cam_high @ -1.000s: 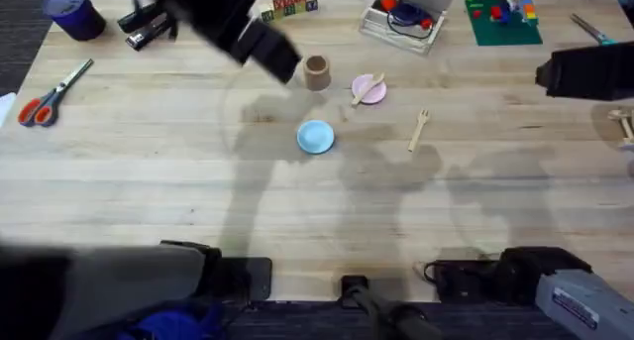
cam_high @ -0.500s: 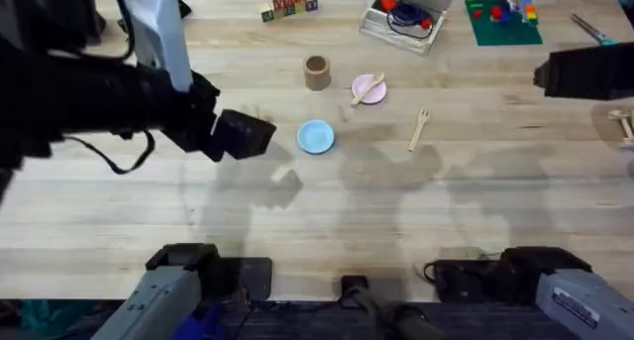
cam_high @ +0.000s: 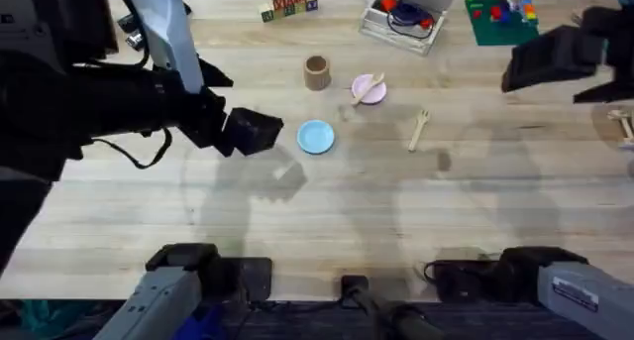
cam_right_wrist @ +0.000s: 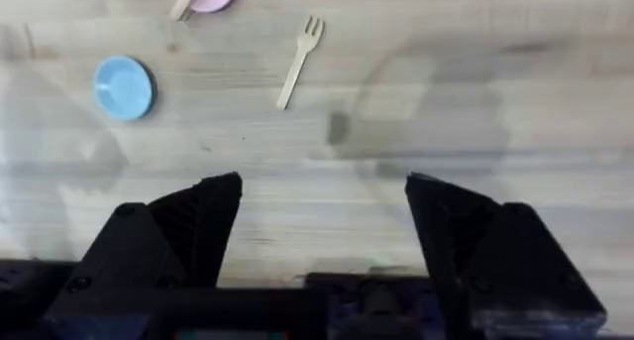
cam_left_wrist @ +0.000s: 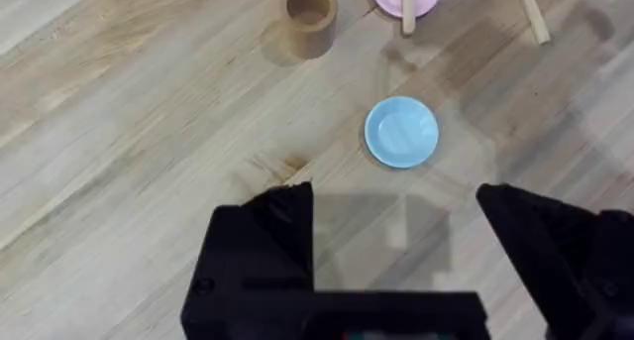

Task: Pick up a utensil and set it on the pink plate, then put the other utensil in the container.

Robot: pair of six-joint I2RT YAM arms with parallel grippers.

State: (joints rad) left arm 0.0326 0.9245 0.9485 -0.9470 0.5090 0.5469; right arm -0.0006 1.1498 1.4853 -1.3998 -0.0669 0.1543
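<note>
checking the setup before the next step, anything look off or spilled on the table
Nothing looks spilled or damaged. The spoon lies across the pink plate with its ends overhanging the rim, the fork lies flat on the table, and the brown cup stands upright.

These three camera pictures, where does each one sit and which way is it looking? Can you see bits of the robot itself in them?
Overhead: fixed above the arms' bases, looking down and forward over the table; both arms show.
Left wrist: rides the left arm, looking down at the blue plate and brown cup; the left gripper hangs open.
Right wrist: rides the right arm, looking down at the fork; the right gripper hangs open.
Shared: all three show the blue plate and the pink plate.
</note>
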